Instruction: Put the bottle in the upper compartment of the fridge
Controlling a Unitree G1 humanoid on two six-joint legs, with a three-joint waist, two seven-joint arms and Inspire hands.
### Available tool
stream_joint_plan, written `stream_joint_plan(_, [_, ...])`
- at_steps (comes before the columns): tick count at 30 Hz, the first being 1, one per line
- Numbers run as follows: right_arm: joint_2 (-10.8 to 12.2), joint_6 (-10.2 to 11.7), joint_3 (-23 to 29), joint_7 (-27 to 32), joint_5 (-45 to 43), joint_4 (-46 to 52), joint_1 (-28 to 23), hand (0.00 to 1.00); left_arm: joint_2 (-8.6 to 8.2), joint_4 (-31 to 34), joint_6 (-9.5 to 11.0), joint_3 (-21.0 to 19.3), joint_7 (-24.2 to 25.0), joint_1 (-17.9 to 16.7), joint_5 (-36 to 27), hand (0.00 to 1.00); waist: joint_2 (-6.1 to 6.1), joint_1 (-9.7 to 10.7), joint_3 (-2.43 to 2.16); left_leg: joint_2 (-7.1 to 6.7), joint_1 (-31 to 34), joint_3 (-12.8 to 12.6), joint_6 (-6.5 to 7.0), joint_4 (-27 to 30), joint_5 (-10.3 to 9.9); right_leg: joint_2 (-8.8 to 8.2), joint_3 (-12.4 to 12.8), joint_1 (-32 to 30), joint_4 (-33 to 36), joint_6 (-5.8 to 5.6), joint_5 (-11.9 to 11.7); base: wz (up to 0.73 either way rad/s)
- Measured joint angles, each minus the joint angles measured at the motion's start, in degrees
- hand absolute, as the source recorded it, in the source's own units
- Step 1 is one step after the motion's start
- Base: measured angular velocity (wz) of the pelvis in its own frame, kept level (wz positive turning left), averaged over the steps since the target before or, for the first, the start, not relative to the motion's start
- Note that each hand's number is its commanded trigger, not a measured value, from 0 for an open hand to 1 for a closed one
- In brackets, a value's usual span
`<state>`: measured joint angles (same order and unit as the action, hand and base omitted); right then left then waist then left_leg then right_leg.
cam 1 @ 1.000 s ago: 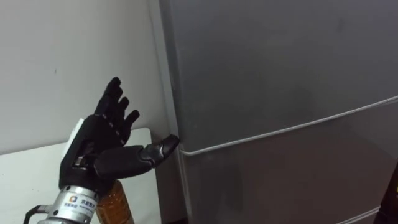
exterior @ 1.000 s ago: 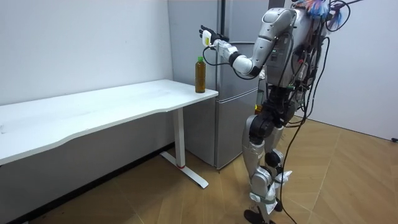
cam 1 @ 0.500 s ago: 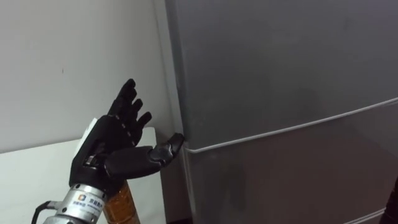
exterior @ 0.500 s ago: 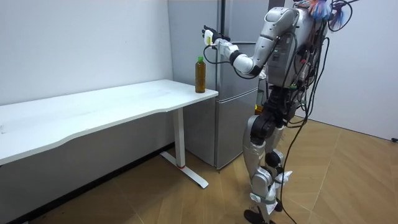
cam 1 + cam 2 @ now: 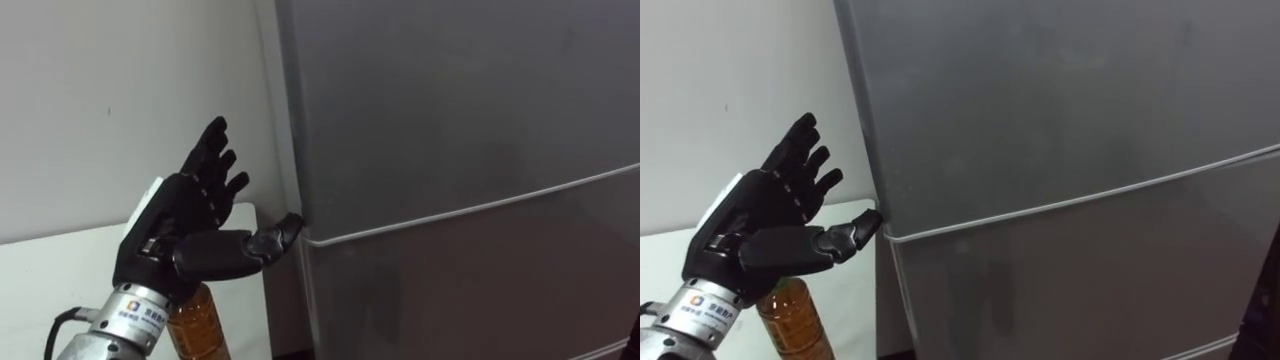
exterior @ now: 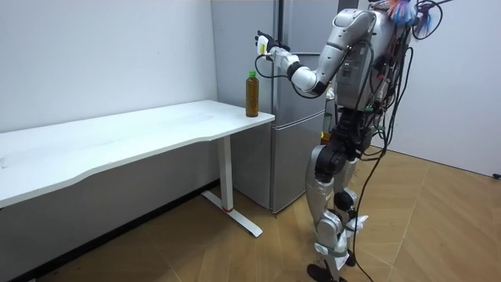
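Note:
The bottle [image 5: 195,320] of amber liquid, green-capped in the room view [image 6: 251,95], stands upright on the white table's corner [image 6: 262,117] beside the fridge. My left hand [image 5: 185,215] is raised just above and in front of it, open, fingers spread and pointing up. Its thumb tip reaches the fridge's left edge at the seam between the upper door [image 5: 450,100] and the lower door [image 5: 470,280]. Both grey doors are closed. The right eye view shows the same hand [image 5: 765,225] over the bottle [image 5: 790,315]. I stand facing the fridge [image 6: 301,31].
The white table [image 6: 141,129] runs along the white wall [image 5: 100,100] to the fridge's left side. Wooden floor [image 6: 438,227] lies around me, and a narrow gap separates the table corner from the fridge.
My left hand has drifted a little toward the fridge's edge, thumb tip staying at the door seam. The bottle has not moved.

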<state>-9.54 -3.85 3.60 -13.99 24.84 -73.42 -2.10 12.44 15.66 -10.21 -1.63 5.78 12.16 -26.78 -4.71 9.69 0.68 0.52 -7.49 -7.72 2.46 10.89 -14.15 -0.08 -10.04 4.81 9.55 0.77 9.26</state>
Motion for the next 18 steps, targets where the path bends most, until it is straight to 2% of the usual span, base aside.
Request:
stream_joint_plan(7, [-0.1, 0.2, -0.7, -0.1, -0.1, -0.1, 0.5, 0.0, 0.26, 2.4, -0.3, 0.9, 1.3, 0.0, -0.2, 0.0, -0.41, 0.2, -0.07, -0.15, 1.0, 0.3, 0.04, 0.2, 0.0, 0.06, -1.2, 0.1, -1.0, -0.25, -0.3, 0.08])
stream_joint_plan(18, [-1.0, 0.7, -2.5, -1.3, 1.7, 0.1, 0.4, 0.0, 1.05, 5.8, -0.8, 2.3, 3.0, 0.0, 0.1, 0.0, -1.35, 0.7, -0.25, -0.43, 2.1, -0.1, 0.09, 0.5, 0.0, -0.69, -1.2, 0.0, -1.6, -0.64, -0.6, 0.12])
